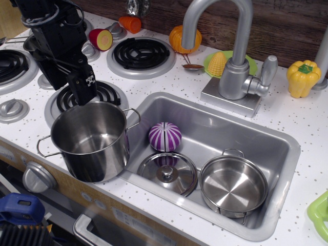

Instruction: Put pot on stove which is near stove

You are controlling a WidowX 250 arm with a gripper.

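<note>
Pot [91, 141]: upright on bench [287, 115], beside sink [266, 138], partly covering stove [84, 97].
End effector [86, 88]: open, at pot's back rim.

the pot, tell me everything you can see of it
The pot is tall, deep, shiny stainless steel, with straight sides and two thin wire loop handles. It is upright, open and empty, with no lid on. It sits at the counter's front edge, overlapping the near burner and beside the sink. The black gripper is at its back rim; it is open and not gripping the rim.
</note>
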